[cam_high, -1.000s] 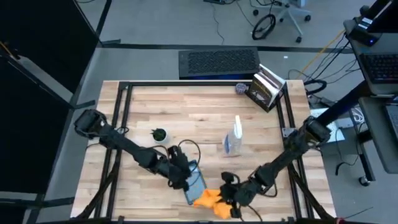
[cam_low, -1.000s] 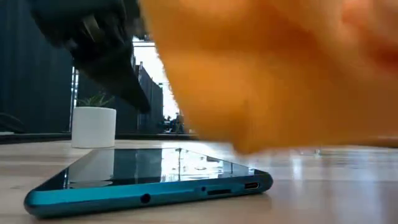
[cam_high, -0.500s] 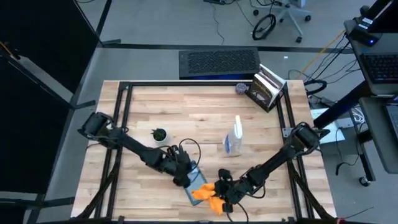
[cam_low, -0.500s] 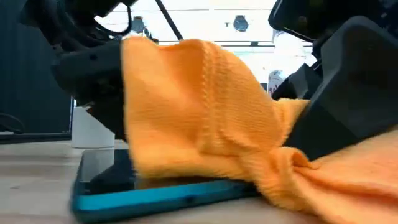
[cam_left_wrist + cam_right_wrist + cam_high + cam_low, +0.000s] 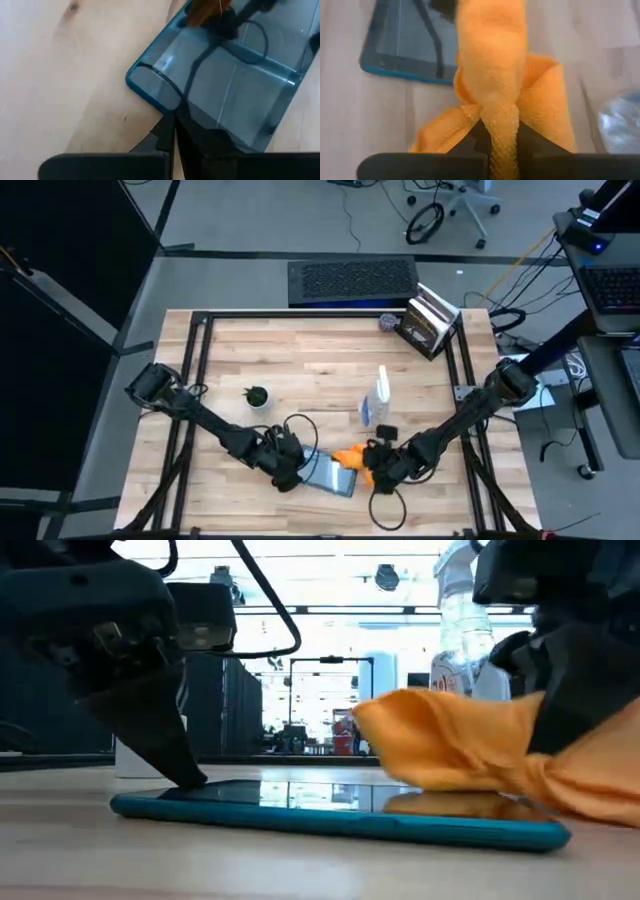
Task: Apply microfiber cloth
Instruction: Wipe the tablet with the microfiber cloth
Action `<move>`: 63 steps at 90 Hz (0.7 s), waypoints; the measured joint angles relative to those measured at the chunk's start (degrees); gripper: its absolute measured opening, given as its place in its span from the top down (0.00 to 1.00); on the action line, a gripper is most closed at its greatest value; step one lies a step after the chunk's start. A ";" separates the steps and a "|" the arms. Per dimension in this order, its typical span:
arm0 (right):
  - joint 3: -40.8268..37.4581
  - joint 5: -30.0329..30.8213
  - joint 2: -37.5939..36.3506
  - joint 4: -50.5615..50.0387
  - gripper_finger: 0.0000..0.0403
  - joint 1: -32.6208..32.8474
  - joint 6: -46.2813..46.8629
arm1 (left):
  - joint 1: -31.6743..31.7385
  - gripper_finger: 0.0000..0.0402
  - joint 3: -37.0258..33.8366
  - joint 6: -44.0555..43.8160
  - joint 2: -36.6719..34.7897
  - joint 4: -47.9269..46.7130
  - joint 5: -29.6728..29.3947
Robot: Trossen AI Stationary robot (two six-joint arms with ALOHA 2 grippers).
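A teal-edged, dark-screened tablet point(image 5: 330, 474) lies flat on the wooden table near its front edge. The orange microfiber cloth point(image 5: 351, 457) is bunched up, and its free part rests on the tablet's right end point(image 5: 452, 802). My right gripper point(image 5: 380, 465) is shut on the cloth just right of the tablet. My left gripper point(image 5: 285, 470) is shut, its fingertips down on the tablet's left end. My left gripper presses its shut fingertips point(image 5: 186, 776) down on the screen side of the tablet's left end point(image 5: 161, 102), slanting down from the table's left. The tablet lies flat on the table. My right gripper pinches a bunched fold of the cloth point(image 5: 500, 117) between its two fingers, several layers thick, coming low from the table's right. The cloth's free part point(image 5: 440, 740) arches out ahead of the fingers onto the tablet; more cloth point(image 5: 547, 107) spreads on the table beside them.
A clear spray bottle point(image 5: 375, 406) stands just beyond the cloth. A small white pot with a plant point(image 5: 257, 395) is at the left middle. A stack of books point(image 5: 430, 322) sits at the far right corner, with a keyboard point(image 5: 352, 280) beyond the far edge.
My right gripper has drawn the cloth from the table's near edge toward the far edge, across the tablet's right end; the cloth has dropped from a raised bunch to a low drape. The tablet has turned about under my left gripper's tips and now lies more crosswise.
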 joint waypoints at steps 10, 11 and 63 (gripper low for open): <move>0.04 1.33 -2.86 5.14 0.97 -0.31 1.42 | -0.52 1.00 3.29 4.83 0.04 -0.29 -1.42; 0.03 1.59 -2.99 5.70 0.97 -0.36 1.41 | -0.59 1.00 3.67 5.52 0.04 -0.17 -1.75; 0.08 1.53 15.49 34.24 0.97 -6.94 -3.71 | 1.38 1.00 3.67 17.53 8.38 10.23 0.08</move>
